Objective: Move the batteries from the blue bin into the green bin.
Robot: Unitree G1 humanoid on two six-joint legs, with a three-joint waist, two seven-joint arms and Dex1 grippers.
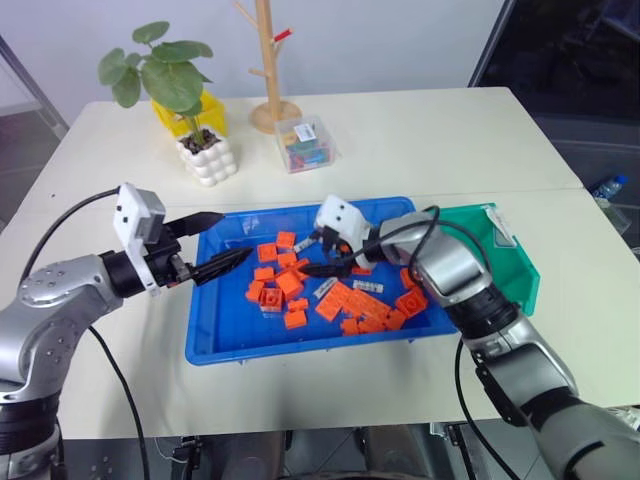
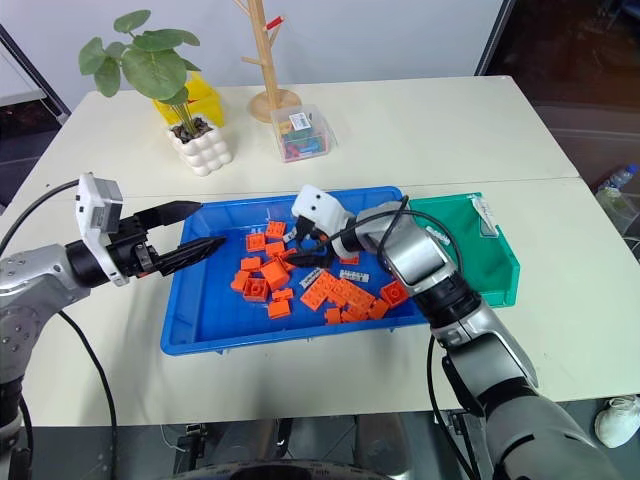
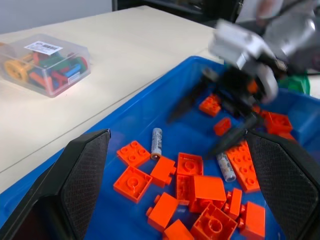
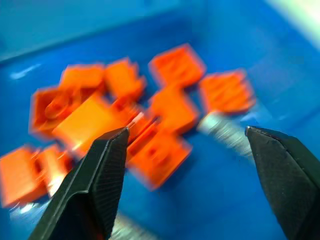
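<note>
Silver-grey batteries point(image 3: 156, 142) lie among orange bricks point(image 1: 289, 284) in the blue bin point(image 1: 220, 340) at the centre of the frame. Right claw point(image 1: 318, 252) hovers over the pile, fingers spread wide, holding nothing. Left claw point(image 1: 213, 242) hangs at the bin's left rim, also spread wide and empty. Right of the blue bin, touching it, sits the green bin point(image 1: 520, 270) on the counter point(image 1: 420, 130).

I stand in an office-like room: pale desk point(image 1: 420, 130), potted plant point(image 1: 190, 120), wooden stand point(image 1: 268, 70), white wall.
</note>
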